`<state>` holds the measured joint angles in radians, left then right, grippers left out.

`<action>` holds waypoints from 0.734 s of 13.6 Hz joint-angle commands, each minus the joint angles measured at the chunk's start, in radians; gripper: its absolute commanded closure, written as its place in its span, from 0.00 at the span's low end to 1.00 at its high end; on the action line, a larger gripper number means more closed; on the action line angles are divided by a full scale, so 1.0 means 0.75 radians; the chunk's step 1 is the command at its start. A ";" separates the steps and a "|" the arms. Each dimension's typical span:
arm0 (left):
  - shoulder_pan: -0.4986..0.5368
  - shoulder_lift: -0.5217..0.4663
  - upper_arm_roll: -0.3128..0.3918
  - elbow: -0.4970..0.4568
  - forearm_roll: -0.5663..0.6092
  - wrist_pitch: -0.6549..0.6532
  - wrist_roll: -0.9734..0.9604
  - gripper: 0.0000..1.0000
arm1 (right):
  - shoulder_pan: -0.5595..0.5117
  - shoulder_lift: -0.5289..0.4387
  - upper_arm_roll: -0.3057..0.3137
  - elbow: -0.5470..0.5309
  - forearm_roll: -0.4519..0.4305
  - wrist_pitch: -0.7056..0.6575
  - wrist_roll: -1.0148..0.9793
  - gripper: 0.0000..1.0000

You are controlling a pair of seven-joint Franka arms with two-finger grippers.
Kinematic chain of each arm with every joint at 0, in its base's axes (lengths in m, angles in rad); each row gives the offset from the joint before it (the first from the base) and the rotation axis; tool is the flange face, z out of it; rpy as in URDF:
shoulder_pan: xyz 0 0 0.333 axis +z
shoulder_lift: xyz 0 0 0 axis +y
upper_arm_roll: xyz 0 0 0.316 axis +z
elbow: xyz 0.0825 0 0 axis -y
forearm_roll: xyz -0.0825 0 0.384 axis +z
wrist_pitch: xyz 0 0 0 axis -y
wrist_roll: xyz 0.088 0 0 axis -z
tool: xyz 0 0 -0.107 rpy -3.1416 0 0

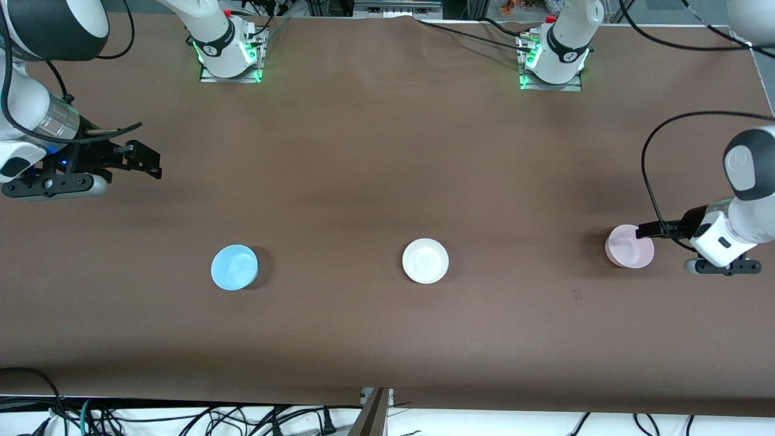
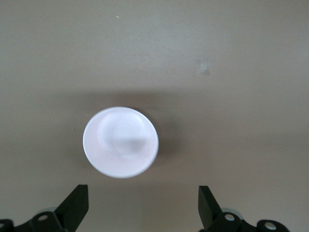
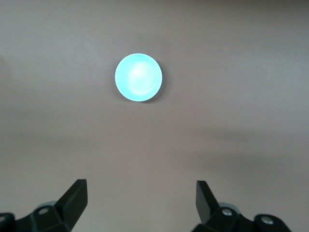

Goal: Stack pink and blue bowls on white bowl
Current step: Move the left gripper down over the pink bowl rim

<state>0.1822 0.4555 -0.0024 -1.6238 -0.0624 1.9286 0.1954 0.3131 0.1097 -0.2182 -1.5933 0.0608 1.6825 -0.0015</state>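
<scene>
Along the table's camera-side half, three bowls are set apart: blue bowl, white bowl, pink bowl. Left gripper, fingers spread, is held over the pink bowl; right gripper, spread, waits.

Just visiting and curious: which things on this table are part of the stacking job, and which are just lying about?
Part of the job:
pink bowl
blue bowl
white bowl
left gripper, open, at the pink bowl
right gripper, open, waiting

Just lying about:
cables along the table edge
</scene>
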 commanded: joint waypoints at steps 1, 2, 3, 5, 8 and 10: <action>0.045 0.078 0.024 -0.007 -0.060 0.124 0.177 0.00 | 0.002 -0.005 0.007 0.001 0.023 0.029 -0.004 0.01; 0.060 0.108 0.026 -0.007 -0.090 0.163 0.222 0.00 | 0.008 -0.003 0.013 0.001 0.023 0.039 -0.004 0.01; 0.074 0.135 0.028 -0.007 -0.127 0.181 0.267 0.00 | 0.010 0.015 0.015 0.007 0.023 0.043 -0.004 0.01; 0.090 0.158 0.036 -0.015 -0.168 0.188 0.300 0.00 | 0.012 0.026 0.017 0.012 0.025 0.049 0.000 0.01; 0.092 0.170 0.054 -0.078 -0.170 0.257 0.357 0.00 | -0.010 0.042 0.005 0.014 0.146 0.052 -0.004 0.01; 0.107 0.170 0.060 -0.132 -0.191 0.339 0.414 0.00 | -0.012 0.068 0.001 0.014 0.152 0.060 -0.004 0.01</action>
<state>0.2534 0.5963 0.0369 -1.6732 -0.1693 2.1302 0.4411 0.3114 0.1400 -0.2157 -1.5935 0.1515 1.7205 -0.0013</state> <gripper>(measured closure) 0.000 0.004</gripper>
